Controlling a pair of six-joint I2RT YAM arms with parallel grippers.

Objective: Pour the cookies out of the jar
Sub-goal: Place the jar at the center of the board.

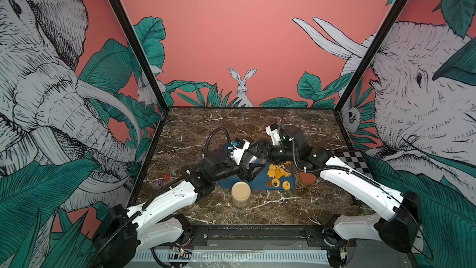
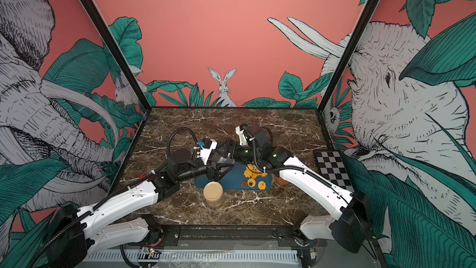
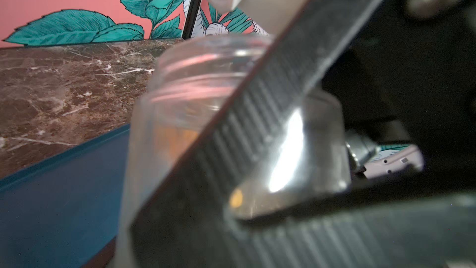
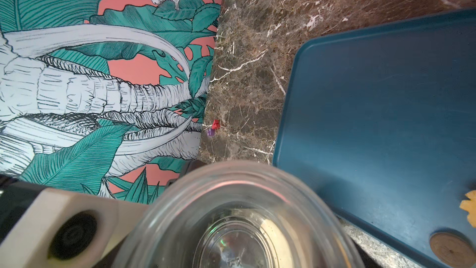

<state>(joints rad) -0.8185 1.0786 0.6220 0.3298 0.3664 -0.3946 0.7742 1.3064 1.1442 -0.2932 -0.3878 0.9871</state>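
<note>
Cookies [image 1: 278,171]: out of the jar and heaped on the blue tray [image 1: 260,183] toward its right end. Three more lie apart at its near edge, one dark brown. All sit just right of both grippers, touching neither.
Jar [image 3: 180,114]: clear, lidless, and bare inside when seen down its mouth in the right wrist view. Sits over the tray's left half, where the two grippers meet.
Left gripper [image 1: 251,168]: fingers [image 3: 334,233] wide, clamped on the jar, ribbed pad against its base.
Right gripper [image 1: 258,150]: nose to nose with the left one. Fingers not seen in its own wrist view, but wide open.
Hard to make out: jar nearly lost under the black gripper bodies in both top views. Unclear which gripper owns a second ribbed finger crossing the glass. Orange smear behind the glass too blurred to name.
Nearby: tan-lidded container [image 1: 240,193] upright on the worktop [image 1: 231,125], just in front of the tray. Brown lid [image 1: 307,178] beside the tray's right end.
</note>
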